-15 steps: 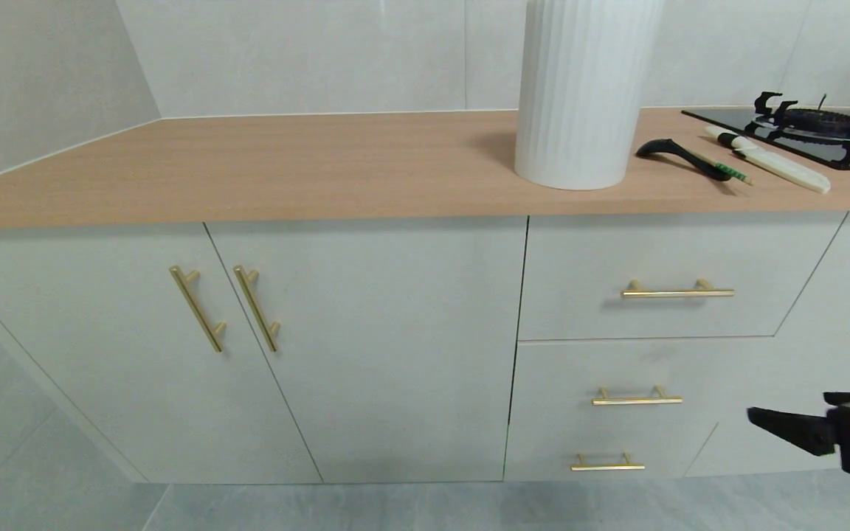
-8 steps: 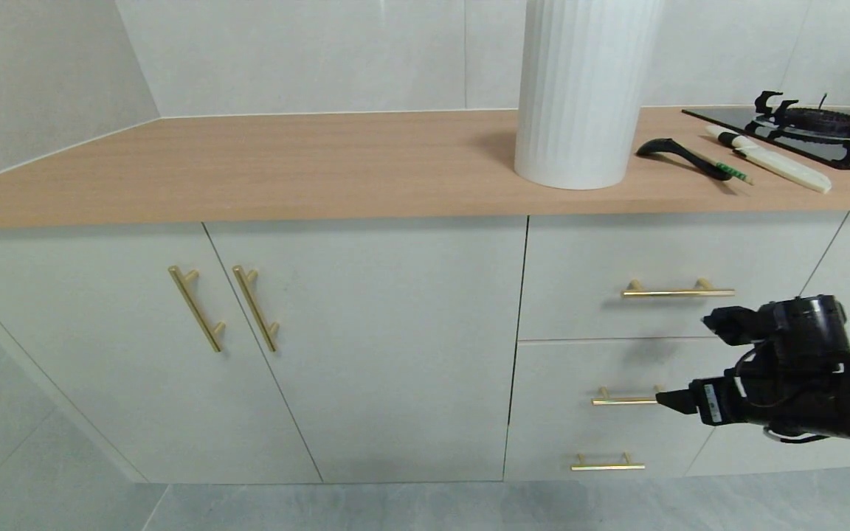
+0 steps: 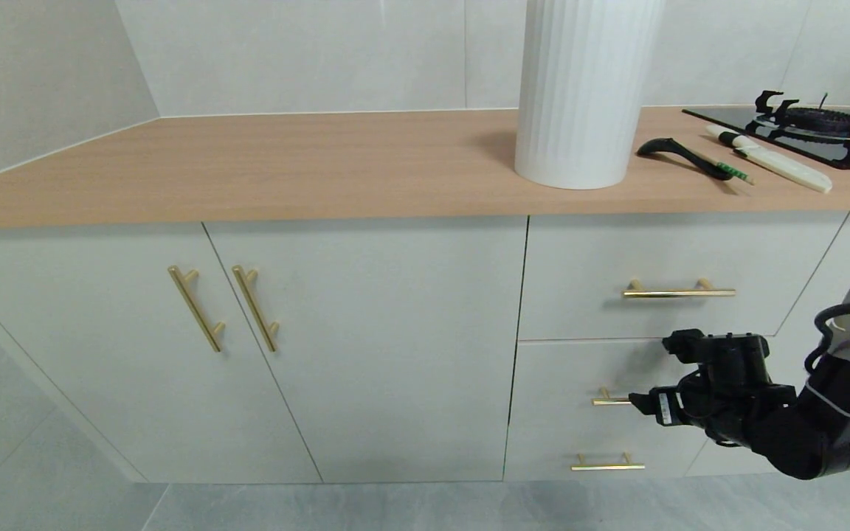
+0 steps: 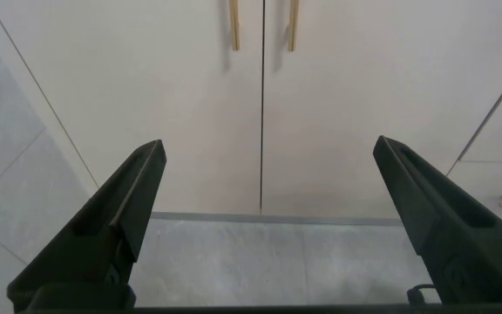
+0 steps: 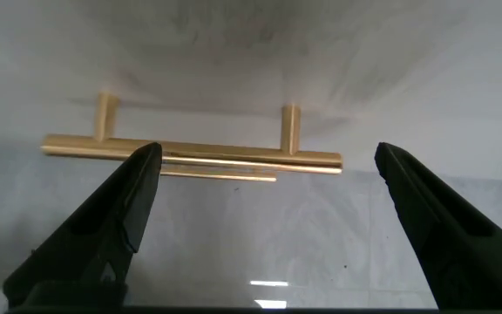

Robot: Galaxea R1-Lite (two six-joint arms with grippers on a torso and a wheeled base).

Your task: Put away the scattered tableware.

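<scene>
the right tool (image 3: 654,372) hangs in front of the middle drawer (image 3: 558,369), its fingers spread apart. the drawer's gold handle (image 3: 612,400) sits close ahead of them. in the right wrist view that handle runs across the gap between the two fingers, a little beyond their tips. well above this tool, on the tabletop (image 3: 285,162), lie a black ladle (image 3: 679,155) and, just past it, a pale knife (image 3: 772,166). both are near a white ribbed vase (image 3: 580,96). the left tool (image 4: 268,153) is spread apart too, with two shut cabinet doors (image 4: 347,105) straight ahead of it.
</scene>
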